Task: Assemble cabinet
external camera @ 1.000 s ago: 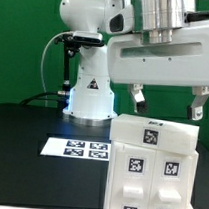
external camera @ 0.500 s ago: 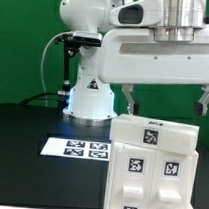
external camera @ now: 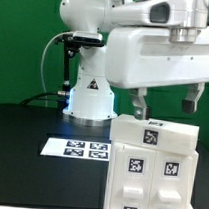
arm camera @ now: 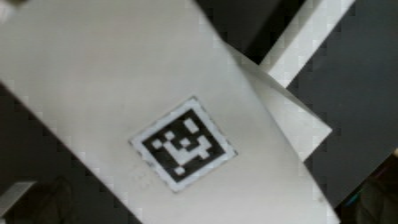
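Note:
The cabinet (external camera: 154, 171) is a large white box with black-and-white tags on its faces, standing at the exterior view's lower right on the black table. My gripper (external camera: 165, 104) hangs just above its top, open, with nothing between the two dark fingers (external camera: 141, 103). There is a small gap between the fingertips and the cabinet's top edge. The wrist view looks straight down on a white face of the cabinet (arm camera: 125, 90) with one tag (arm camera: 187, 141) on it, and dark table shows beside its edge.
The marker board (external camera: 82, 148) lies flat on the table to the exterior view's left of the cabinet. My white arm base (external camera: 90, 92) stands behind it, with a black cable (external camera: 53, 59) beside it. A green wall closes the back.
The hand has turned above the cabinet, so the fingers now look nearer each other in the exterior view. The jaws stay open. The cabinet has not moved.

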You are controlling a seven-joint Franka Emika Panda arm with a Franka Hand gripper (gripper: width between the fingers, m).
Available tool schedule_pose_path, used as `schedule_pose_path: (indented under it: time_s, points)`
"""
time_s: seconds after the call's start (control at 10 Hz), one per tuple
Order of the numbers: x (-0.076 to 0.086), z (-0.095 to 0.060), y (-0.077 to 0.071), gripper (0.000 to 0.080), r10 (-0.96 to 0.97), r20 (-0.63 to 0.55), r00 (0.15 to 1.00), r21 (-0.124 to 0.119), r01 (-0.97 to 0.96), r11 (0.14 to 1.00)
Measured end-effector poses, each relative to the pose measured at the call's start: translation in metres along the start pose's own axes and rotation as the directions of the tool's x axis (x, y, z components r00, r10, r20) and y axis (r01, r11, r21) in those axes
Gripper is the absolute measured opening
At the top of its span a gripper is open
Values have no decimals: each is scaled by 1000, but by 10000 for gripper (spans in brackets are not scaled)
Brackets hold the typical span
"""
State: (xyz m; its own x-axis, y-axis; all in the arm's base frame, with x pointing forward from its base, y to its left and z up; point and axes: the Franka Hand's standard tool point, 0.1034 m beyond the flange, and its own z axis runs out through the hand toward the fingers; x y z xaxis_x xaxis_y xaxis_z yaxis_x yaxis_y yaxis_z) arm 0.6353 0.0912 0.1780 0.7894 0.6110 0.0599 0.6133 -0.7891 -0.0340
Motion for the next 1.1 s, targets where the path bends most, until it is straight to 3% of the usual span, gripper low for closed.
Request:
schedule_pose_path:
  time_s: [0.3,0.4,0.5,0.7,0.9,1.0,1.1]
  points:
    - [-3,1,5,797,-203,10,979,-8,203,979]
    - [-5,4,9,797,-376,34,926,-28,377,926]
    - [-8,10,12,797,-496,61,866,-25,498,867]
    - [-10,26,12,797,-478,63,876,-24,480,877]
    - [-10,28,13,797,-472,62,879,-27,474,880]
    - [-11,29,13,656,-439,62,896,-28,441,897]
    - [-11,29,13,656,-413,60,909,-29,415,909]
